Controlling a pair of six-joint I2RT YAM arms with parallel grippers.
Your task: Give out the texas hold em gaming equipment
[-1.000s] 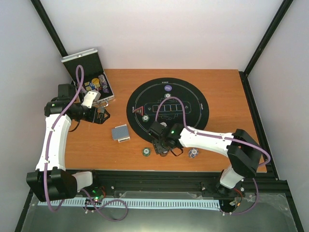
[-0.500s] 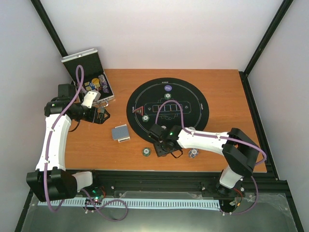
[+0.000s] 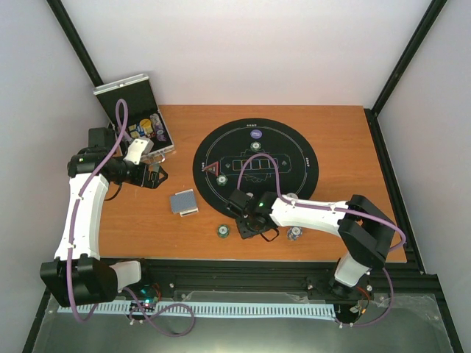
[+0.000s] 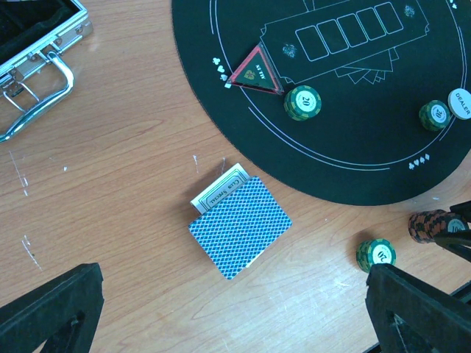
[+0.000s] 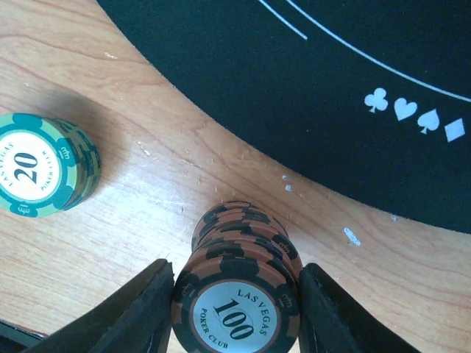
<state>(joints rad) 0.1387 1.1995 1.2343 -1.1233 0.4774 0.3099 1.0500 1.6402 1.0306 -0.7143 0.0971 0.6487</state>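
My right gripper point(image 5: 237, 312) is closing on a stack of maroon "100" chips point(image 5: 239, 290) that stands on the wood just off the near edge of the black mat point(image 5: 331, 59); it also shows in the top view point(image 3: 250, 226). A green "20" chip stack point(image 5: 40, 169) stands to its left. The blue-backed deck point(image 4: 241, 224) lies on the table left of the mat. My left gripper point(image 4: 232, 294) is open and empty, held above the table near the case. On the mat lie green chips point(image 4: 303, 102) and a white dealer disc point(image 4: 460, 103).
An open metal case point(image 3: 136, 110) with more chips stands at the back left corner. A purple-white chip point(image 3: 295, 234) lies by the front edge, right of my right gripper. A red triangle marker point(image 4: 255, 72) sits on the mat.
My right arm has shifted slightly left and toward the front edge, onto the maroon stack. The left arm has not moved.
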